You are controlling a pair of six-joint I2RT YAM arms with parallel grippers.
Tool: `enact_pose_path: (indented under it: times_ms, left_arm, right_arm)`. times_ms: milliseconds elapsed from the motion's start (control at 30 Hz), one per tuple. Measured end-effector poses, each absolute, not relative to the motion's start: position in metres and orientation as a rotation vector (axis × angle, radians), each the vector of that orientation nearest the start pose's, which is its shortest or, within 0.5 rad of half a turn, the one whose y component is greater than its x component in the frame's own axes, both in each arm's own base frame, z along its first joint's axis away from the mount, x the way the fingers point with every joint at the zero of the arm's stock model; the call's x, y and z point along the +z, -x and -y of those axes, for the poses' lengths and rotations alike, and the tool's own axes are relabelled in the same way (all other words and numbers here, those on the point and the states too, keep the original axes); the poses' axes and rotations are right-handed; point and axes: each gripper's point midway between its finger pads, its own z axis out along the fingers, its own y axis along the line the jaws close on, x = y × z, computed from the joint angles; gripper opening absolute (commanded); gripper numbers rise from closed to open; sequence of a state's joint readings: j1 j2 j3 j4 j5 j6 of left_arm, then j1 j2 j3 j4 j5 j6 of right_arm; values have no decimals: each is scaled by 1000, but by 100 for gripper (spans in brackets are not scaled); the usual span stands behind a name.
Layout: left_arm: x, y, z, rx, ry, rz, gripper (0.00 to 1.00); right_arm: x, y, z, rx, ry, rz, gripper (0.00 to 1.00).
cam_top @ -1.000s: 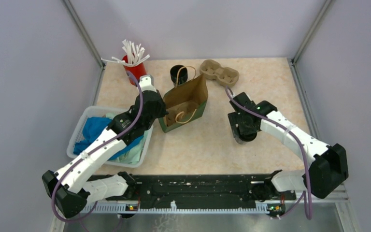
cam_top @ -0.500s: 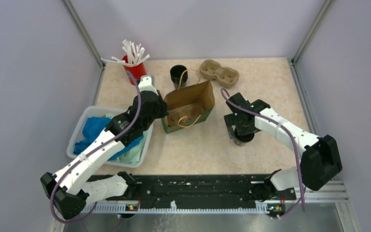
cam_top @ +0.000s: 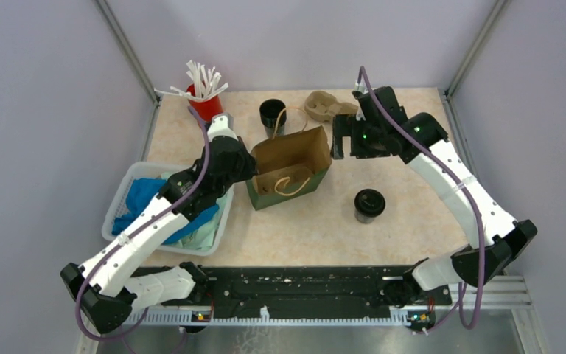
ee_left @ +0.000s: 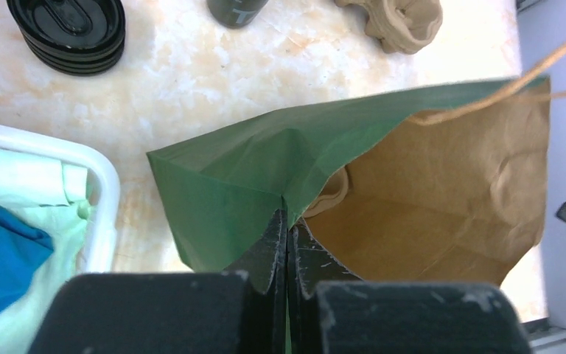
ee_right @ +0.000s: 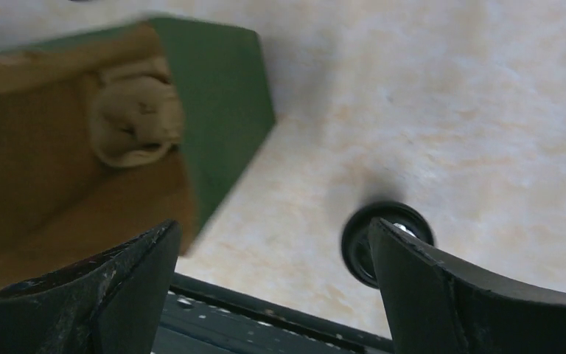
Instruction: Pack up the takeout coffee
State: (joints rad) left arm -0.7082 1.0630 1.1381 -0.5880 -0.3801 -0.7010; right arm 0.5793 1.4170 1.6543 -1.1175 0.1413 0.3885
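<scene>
Top cam is fixed up high at the near side, tilted down and forward, far enough back to catch the whole worktop in one go. Left wrist cam rides on the left hand and looks straight along it, jammed right up against the paper bag, which fills the middle of the frame. Right wrist cam sits on the right hand, higher up, looking down at the bag's corner and the black cup on the worktop. All three catch the bag; top and right wrist also share the cup.
</scene>
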Motion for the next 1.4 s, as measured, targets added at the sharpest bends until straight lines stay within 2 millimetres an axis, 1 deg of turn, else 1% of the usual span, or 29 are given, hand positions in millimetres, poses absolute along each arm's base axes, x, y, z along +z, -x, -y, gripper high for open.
enact_pose_path:
  times_ms: [33, 100, 133, 200, 267, 300, 367, 433, 467, 533, 567, 633, 700, 733, 767, 833, 933, 1000, 1067, 1133, 1167, 1200, 1267, 1300, 1333, 1367, 1400]
  left_arm:
    - [276, -277, 186, -491, 241, -2068, 8]
    - [282, -276, 188, -528, 289, -2069, 15]
    - [283, -275, 190, -549, 313, -2073, 21]
    - [283, -271, 193, -588, 349, -2088, 40]
    - [282, -266, 198, -625, 346, -2112, 60]
    - [282, -263, 200, -647, 341, -2121, 67]
    - [285, -256, 199, -662, 311, -2127, 82]
    - [290, -251, 194, -653, 269, -2115, 94]
    - [293, -249, 189, -637, 249, -2099, 97]
    - [301, -248, 180, -592, 203, -2074, 98]
    - [308, -250, 174, -558, 174, -2054, 99]
    - [323, -258, 170, -503, 124, -2024, 98]
    - [340, -269, 170, -462, 77, -1999, 98]
    - [349, -279, 171, -436, 55, -1989, 98]
    - [352, -285, 172, -420, 45, -1986, 98]
    - [348, -299, 170, -386, 19, -2007, 98]
    - [327, -321, 158, -368, 20, -2075, 98]
    - [317, -334, 154, -402, 20, -2106, 98]
    - [314, -343, 159, -476, 1, -2113, 96]
    - [315, -348, 174, -571, -45, -2105, 87]
    - [315, -350, 182, -618, -68, -2099, 80]
    - [316, -352, 189, -662, -87, -2092, 70]
    - [316, -354, 200, -734, -111, -2087, 55]
    - [316, -354, 203, -757, -114, -2087, 46]
    - [317, -354, 207, -780, -126, -2083, 34]
    - [318, -353, 209, -800, -131, -2080, 21]
    - [320, -353, 211, -816, -139, -2075, 12]
  right_arm:
    - [280, -287, -187, 337, 164, -2425, 92]
    - [287, -291, -205, 452, 146, -2398, 88]
    - [291, -296, -217, 524, 128, -2380, 87]
    - [293, -300, -228, 584, 97, -2373, 86]
    - [291, -302, -234, 620, 56, -2384, 88]
    - [290, -301, -234, 623, 29, -2400, 90]
    - [290, -297, -233, 623, -9, -2428, 94]
    - [290, -290, -230, 621, -41, -2460, 98]
    - [290, -285, -230, 622, -50, -2476, 99]
    - [286, -277, -230, 618, -63, -2513, 99]
    - [283, -272, -231, 615, -64, -2531, 99]
    - [279, -262, -238, 618, -51, -2557, 99]
    - [278, -254, -246, 624, -33, -2568, 98]
    - [278, -252, -250, 629, -28, -2570, 97]
    - [277, -251, -252, 633, -31, -2572, 96]
    - [276, -251, -259, 646, -55, -2573, 93]
    - [276, -259, -265, 678, -133, -2555, 79]
    - [274, -265, -271, 715, -201, -2532, 70]
    - [268, -268, -275, 743, -259, -2525, 65]
    - [259, -268, -279, 760, -312, -2532, 58]
    - [256, -269, -280, 764, -330, -2535, 52]
    - [251, -269, -281, 767, -352, -2539, 43]
    - [248, -269, -283, 774, -370, -2539, 27]
    - [249, -269, -284, 779, -377, -2533, 22]
    - [252, -273, -285, 784, -388, -2516, 17]
    - [254, -274, -286, 785, -382, -2505, 14]
    - [257, -275, -286, 784, -377, -2496, 12]
